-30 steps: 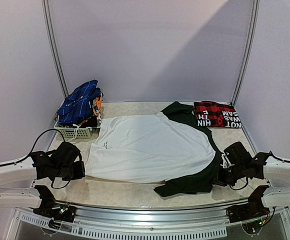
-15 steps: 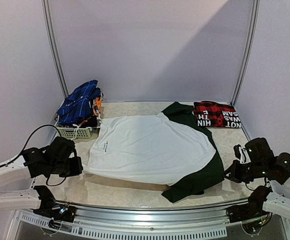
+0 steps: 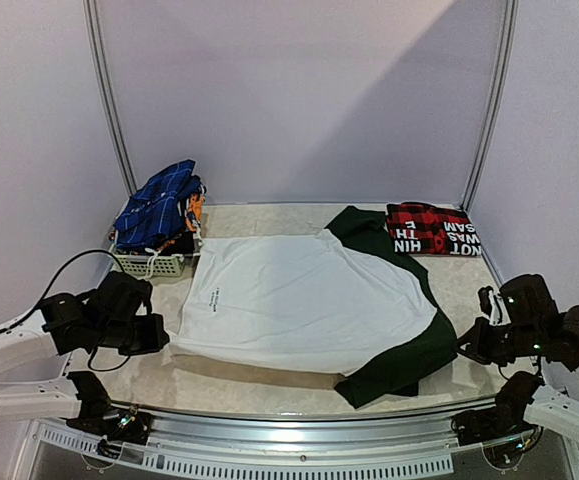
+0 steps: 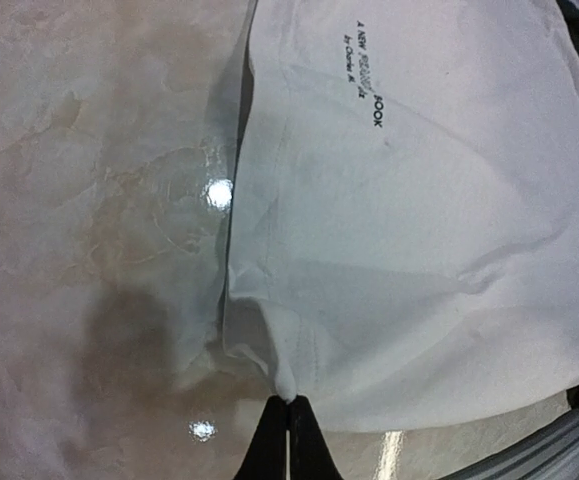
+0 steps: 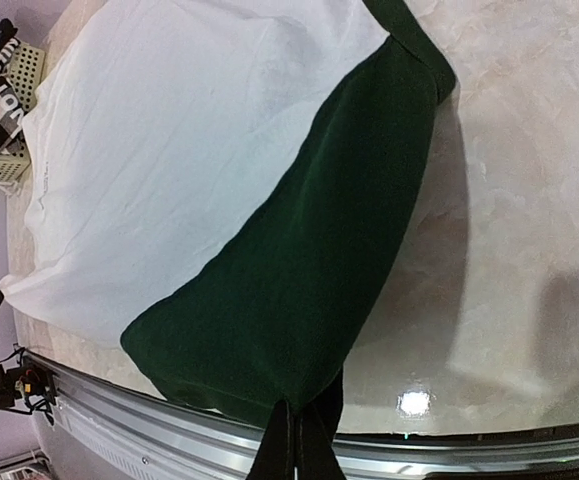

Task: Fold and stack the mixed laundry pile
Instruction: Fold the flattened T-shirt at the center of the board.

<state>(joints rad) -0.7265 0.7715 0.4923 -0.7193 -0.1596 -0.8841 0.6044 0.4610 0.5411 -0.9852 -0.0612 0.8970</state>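
The white T-shirt point(image 3: 299, 295) with dark green sleeves lies spread across the table. My left gripper point(image 3: 165, 338) is shut on a pinch of its white hem corner point(image 4: 287, 385) at the near left. Over on the near right, my right gripper point(image 3: 462, 350) is shut on the edge of the dark green sleeve point(image 5: 309, 270), which is drawn out toward it. The red-and-black plaid shirt point(image 3: 431, 230) with white lettering lies folded at the back right. Blue checked cloth point(image 3: 159, 205) tops the garments in the back-left basket.
A small white lattice basket point(image 3: 149, 264) stands at the back left, touching the T-shirt's far corner. A metal rail point(image 3: 289, 425) runs along the table's near edge, just below the green sleeve. Bare tabletop point(image 5: 529, 200) shows to the right of the sleeve.
My right gripper drew up and to the right, pulling the green sleeve out. The left gripper rose slightly with the hem.
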